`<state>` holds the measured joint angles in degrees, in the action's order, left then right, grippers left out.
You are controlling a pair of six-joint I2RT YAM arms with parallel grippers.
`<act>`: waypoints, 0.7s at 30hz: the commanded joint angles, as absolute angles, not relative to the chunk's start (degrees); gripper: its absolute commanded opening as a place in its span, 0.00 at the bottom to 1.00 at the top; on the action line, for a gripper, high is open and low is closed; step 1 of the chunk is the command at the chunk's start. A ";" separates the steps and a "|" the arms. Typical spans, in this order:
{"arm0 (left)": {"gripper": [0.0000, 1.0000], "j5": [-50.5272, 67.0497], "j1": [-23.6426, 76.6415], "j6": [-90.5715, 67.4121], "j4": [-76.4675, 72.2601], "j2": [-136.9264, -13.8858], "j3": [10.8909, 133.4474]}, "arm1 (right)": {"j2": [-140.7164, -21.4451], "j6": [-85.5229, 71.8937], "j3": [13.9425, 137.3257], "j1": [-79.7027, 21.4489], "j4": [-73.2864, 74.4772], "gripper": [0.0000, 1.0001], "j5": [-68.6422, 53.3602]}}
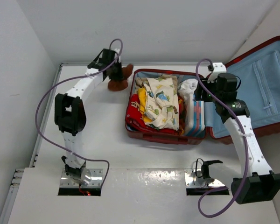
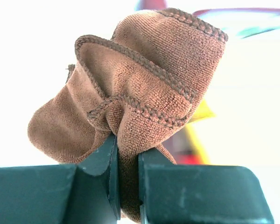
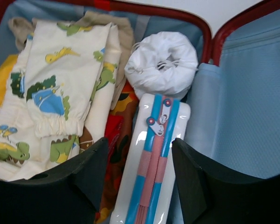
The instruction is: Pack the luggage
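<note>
The luggage [image 1: 170,135], a dark red suitcase with light blue lining, lies open right of centre, its lid [image 1: 263,88] folded out to the right. Inside it are dinosaur-print clothes [image 1: 161,102], a white bundle [image 3: 162,63] and a clear pouch with blue and pink strips [image 3: 154,163]. My left gripper [image 2: 128,154] is shut on a bunched brown cloth [image 2: 144,79], which hangs just left of the luggage's far corner [image 1: 121,77]. My right gripper [image 3: 140,158] stands open over the clear pouch, a finger on each side of it.
White walls close in the table's far and left sides. Two metal base plates [image 1: 81,179] [image 1: 205,179] sit at the near edge. The open lid reaches to the right edge of the top view.
</note>
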<state>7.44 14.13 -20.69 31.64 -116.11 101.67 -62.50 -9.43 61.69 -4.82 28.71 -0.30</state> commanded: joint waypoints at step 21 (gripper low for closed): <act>0.10 -0.46 43.77 -2.48 30.67 -128.95 116.21 | -65.39 -0.80 88.50 -0.35 26.28 0.64 17.31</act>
<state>0.32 43.07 -11.40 25.63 -132.77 118.63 -64.66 -4.01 85.36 -0.86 27.20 14.04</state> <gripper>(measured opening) 0.154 0.637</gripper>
